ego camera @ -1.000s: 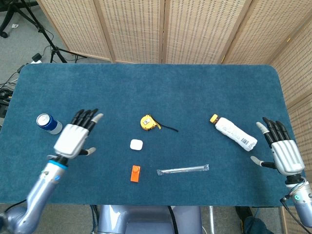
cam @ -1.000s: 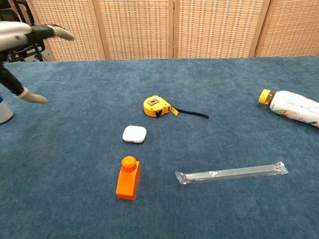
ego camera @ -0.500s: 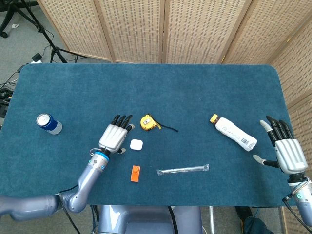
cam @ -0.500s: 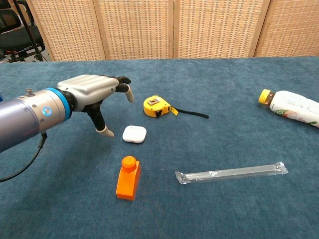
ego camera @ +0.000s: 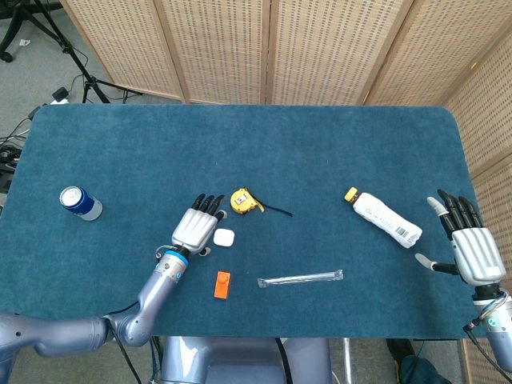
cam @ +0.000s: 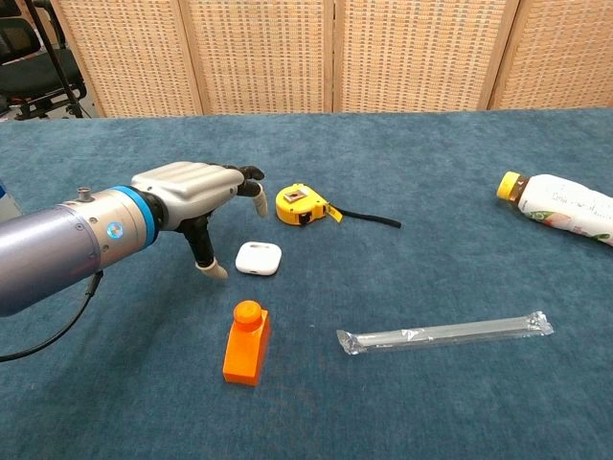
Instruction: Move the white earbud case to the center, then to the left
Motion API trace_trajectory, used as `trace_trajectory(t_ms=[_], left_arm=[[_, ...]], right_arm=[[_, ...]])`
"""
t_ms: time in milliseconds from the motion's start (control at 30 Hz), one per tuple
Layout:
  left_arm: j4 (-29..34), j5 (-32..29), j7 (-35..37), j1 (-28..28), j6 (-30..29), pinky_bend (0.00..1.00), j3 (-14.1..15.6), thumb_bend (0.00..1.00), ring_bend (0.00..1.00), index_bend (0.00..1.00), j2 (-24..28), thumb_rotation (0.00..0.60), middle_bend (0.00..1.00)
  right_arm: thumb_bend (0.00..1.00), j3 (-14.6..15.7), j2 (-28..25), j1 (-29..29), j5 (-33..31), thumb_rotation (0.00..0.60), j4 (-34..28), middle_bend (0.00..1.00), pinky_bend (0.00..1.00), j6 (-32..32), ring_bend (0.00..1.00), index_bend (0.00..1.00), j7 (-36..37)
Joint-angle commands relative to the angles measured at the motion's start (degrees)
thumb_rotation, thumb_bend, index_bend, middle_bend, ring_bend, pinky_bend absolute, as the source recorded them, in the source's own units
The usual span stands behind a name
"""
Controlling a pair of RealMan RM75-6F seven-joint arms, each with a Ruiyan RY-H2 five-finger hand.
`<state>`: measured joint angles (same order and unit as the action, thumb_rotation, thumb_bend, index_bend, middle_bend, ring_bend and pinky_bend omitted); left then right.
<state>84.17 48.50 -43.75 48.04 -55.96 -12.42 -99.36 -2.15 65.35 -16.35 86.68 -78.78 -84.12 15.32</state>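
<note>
— Biggest first?
— Blue table (ego camera: pixel 240 144), carpeted, spanning both views. Taken as the landmark below: the yellow tape measure (ego camera: pixel 244 201) near the table's middle.

— And the hands?
— Left hand (ego camera: pixel 195 226) just left of and slightly nearer than the tape measure, hovering palm down, fingers apart, holding nothing. Thumb tip (cam: pixel 215 271) pointing down beside the case, not visibly touching. Right hand (ego camera: pixel 469 248) far right of the tape measure, at the table's edge, fingers spread, empty; seen in the head view only.

— Other things?
— White bottle (ego camera: pixel 386 218) with a yellow cap, lying well right of the tape measure. Clear wrapped stick (ego camera: pixel 300 278), lying nearer and to the right. Blue can (ego camera: pixel 79 202), upright, far left. Orange block (ego camera: pixel 222 285), nearer than the tape measure, a little left.

— The task's thing?
— White earbud case (ego camera: pixel 224 238), flat on the cloth, just nearer than the tape measure and slightly left, between it and the orange block, right beside the left hand.
</note>
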Motion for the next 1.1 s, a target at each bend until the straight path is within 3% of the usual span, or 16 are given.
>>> trace_trajectory(t_ms=[33,267,433,733,900,1100], left_arm=[[-1.55,-1.56,-0.18,1.25,0.80,0.00,-0.11,0.03,0.00,0.31,-1.16,0.600,0.00],[-2.75,-3.12,-0.57,2.27,0.98,0.00,0.29,0.08,0.00,0.37,-2.16,0.600,0.00],[-3.05,-4.02,-0.31,2.90,0.79,0.00,0.36,0.22,0.00,0.55,-2.64,0.600,0.00],[-2.05,-5.32,-1.10,3.20,-0.72,0.00,0.94,0.31,0.00,0.59,-1.18,0.600,0.00],[-0.30,-3.91,-0.71,2.41,-2.49,0.00,1.38,0.31,0.00,0.59,1.99,0.600,0.00],[1.75,-3.21,2.70,-1.15,-3.91,0.00,2.19,0.31,0.00,0.59,10.83,0.600,0.00]], right_arm=[[0.00,-0.22,-0.02,0.15,0.15,0.600,-0.03,0.00,0.00,-0.01,0.00,0.00,0.03],[0.00,-0.75,-0.10,0.35,0.25,0.600,0.07,0.00,0.00,0.35,0.00,0.00,0.63],[0.00,-1.25,-0.21,0.58,0.28,0.600,0.18,0.00,0.00,0.49,0.00,0.00,1.29],[0.00,-1.60,-0.20,0.88,0.91,0.600,0.12,0.00,0.00,0.70,0.00,0.00,1.27],[0.00,-1.80,-0.20,1.02,1.12,0.600,0.00,0.00,0.00,0.74,0.00,0.00,1.12],[0.00,-1.99,-0.24,1.22,1.45,0.600,-0.23,0.00,0.00,0.69,0.00,0.00,1.15]])
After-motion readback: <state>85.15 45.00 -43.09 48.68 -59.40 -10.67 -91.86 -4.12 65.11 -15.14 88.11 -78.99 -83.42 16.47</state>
